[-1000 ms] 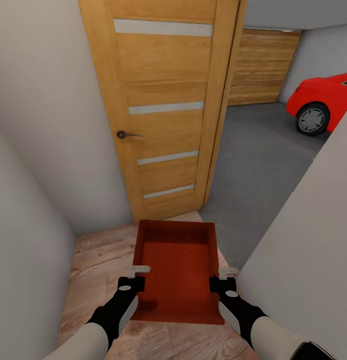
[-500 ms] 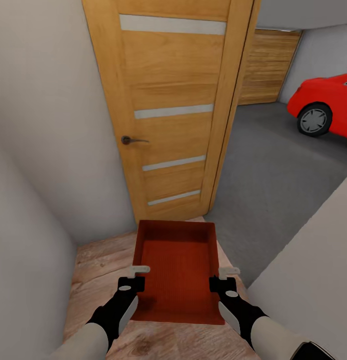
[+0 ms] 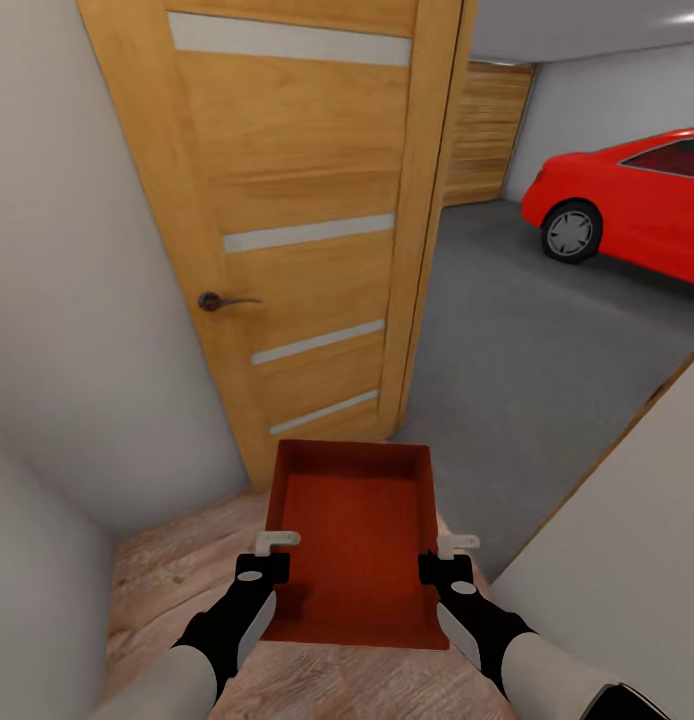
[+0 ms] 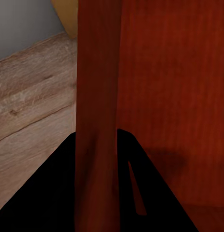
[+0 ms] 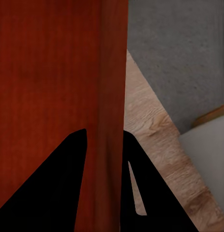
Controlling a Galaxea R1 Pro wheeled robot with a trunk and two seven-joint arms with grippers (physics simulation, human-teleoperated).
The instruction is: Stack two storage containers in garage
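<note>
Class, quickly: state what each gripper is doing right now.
Left gripper: shut on the storage container's left wall.
Right gripper: shut on its right wall.

Head camera looks down; both wrist cameras closely share the container (image 3: pixel 352 540).

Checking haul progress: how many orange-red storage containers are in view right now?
1. The storage container is carried at the garage doorway, left gripper clamped on its left wall, right gripper on its right wall. A second one may be elsewhere, out of frame.

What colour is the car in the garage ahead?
Bright red car, with grey wheel hubs; the head view shows it best.
</note>
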